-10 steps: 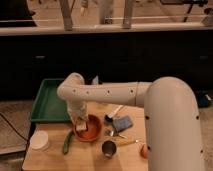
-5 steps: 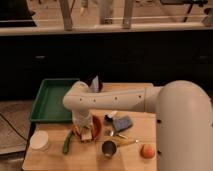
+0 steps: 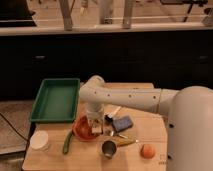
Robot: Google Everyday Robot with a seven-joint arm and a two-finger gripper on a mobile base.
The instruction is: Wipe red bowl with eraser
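Wooden table (image 3: 147, 127), pincer (image 3: 95, 124) over red bowl (image 3: 80, 128)

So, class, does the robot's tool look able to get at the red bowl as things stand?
Probably yes: the tool hangs at the edge of the red bowl, nothing between them; the blue pad and metal cup sit off to one side.

Tray (image 3: 55, 100) far left; on bench (image 3: 150, 125), bowl (image 3: 79, 130) near-centre, pincer (image 3: 95, 126) over its right edge; pad (image 3: 122, 123) just right; fruit (image 3: 147, 150) near right.
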